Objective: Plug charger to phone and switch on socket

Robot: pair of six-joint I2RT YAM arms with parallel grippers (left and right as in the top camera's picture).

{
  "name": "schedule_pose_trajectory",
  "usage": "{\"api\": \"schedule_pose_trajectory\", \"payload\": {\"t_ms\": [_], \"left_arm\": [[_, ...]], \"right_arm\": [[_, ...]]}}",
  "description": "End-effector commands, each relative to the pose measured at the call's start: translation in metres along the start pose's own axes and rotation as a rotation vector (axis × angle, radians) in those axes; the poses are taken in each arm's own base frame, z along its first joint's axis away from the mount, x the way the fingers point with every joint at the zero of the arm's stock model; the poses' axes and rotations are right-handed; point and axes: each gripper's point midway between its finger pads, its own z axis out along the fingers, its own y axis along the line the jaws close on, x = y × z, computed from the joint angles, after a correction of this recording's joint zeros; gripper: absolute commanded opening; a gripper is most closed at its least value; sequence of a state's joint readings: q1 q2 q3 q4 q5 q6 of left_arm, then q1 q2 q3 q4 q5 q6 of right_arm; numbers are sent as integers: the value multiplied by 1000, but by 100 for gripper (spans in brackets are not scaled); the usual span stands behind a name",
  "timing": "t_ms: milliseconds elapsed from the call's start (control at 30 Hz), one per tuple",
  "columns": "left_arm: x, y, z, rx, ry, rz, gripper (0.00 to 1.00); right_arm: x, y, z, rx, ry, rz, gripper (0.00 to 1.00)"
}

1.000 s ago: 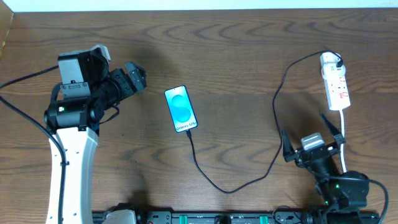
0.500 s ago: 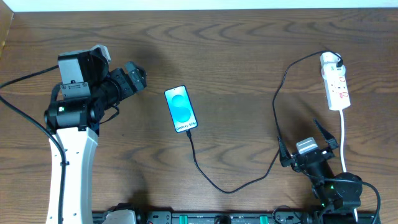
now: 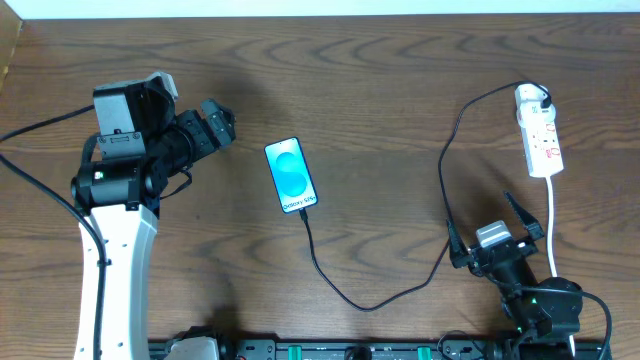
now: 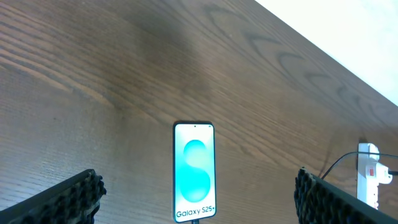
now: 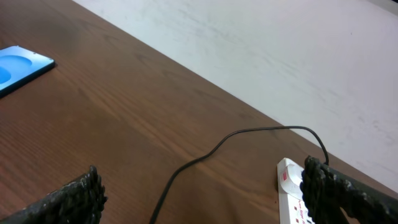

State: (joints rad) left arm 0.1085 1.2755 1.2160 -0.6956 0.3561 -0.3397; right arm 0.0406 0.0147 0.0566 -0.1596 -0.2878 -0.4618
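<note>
The desk [image 3: 400,120] is dark brown wood, its grain running from side to side. Beyond its far edge lies a pale off-white surface [image 5: 249,50], only a thin strip in the overhead view. A black rail [image 3: 330,351] with small green parts runs along the near edge. A lighter tan strip [image 3: 8,50] borders the far left corner; what it is cannot be told.

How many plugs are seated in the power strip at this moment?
1. The charger's white plug sits at the far end of the white power strip, far right in the overhead view. The remaining outlets look free, though they are small in view.
</note>
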Motion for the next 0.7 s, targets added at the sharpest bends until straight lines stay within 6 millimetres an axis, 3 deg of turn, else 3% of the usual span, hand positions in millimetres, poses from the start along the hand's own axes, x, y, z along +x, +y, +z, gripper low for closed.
{"api": "schedule_pose_trajectory", "payload": {"t_ms": [0, 567, 667], "left_arm": [[0, 1, 0, -7, -3, 8, 99], [3, 2, 0, -12, 7, 5, 99], [-5, 2, -9, -30, -45, 18, 99]], "right_arm": [[0, 2, 0, -6, -7, -5, 99], [0, 2, 0, -6, -7, -5, 99], [0, 2, 0, -6, -7, -5, 99]]}}
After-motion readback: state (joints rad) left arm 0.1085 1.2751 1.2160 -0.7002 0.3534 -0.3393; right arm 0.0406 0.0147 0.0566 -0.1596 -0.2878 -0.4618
